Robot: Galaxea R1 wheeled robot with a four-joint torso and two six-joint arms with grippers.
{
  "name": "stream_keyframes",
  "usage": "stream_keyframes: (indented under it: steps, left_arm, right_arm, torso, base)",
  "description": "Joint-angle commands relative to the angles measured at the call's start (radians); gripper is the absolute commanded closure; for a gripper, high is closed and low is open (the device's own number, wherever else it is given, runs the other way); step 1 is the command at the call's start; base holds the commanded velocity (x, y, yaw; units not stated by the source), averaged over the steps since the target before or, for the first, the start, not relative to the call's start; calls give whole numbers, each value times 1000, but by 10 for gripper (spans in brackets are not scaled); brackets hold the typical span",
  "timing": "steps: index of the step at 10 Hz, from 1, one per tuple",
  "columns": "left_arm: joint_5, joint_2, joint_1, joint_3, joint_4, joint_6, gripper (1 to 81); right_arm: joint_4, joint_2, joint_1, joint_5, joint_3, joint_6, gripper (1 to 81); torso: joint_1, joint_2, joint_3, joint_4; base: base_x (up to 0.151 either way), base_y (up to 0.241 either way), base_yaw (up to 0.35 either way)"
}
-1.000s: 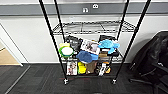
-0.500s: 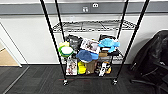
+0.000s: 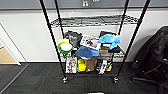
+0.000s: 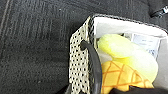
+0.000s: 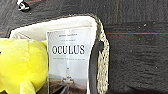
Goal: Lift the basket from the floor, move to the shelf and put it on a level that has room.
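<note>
Both end effectors stood open. Looked down from both wrists onto the basket (image 4: 80,62), though could not tell whether it stood on the floor (image 4: 32,45) or was raised above it (dark loop handles at each end, yellow plush toy (image 4: 130,55) and a book (image 5: 67,57) inside). Faced the shelf (image 3: 93,45) squarely. Judged lifting, approach and placing all still left. Bare upper level (image 3: 95,20); lower tiers crowded.

The black wire shelf (image 3: 93,45) stands on the carpet floor (image 3: 37,80); its upper level (image 3: 92,20) sits bare, lower tiers crammed, black chair (image 3: 155,57) beside.
</note>
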Motion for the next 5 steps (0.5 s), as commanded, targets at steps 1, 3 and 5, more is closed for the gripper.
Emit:
stream_keyframes:
  steps: [1, 3, 5]
  left_arm:
    - [58, -16, -114, 6, -9, 1, 10]
    - [58, -15, -114, 2, -9, 1, 10]
    - [57, -18, -111, 2, -15, 1, 10]
  right_arm:
    - [19, -1, 126, -47, -1, 3, 10]
    - [20, 14, 136, -49, -21, 3, 10]
    - [22, 37, 137, -49, -53, 3, 10]
  torso:
    - [62, -96, 0, 0]
    - [105, -165, 0, 0]
    - [148, -235, 0, 0]
  base:
    - [0, 0, 0]
    - [0, 0, 0]
    - [0, 0, 0]
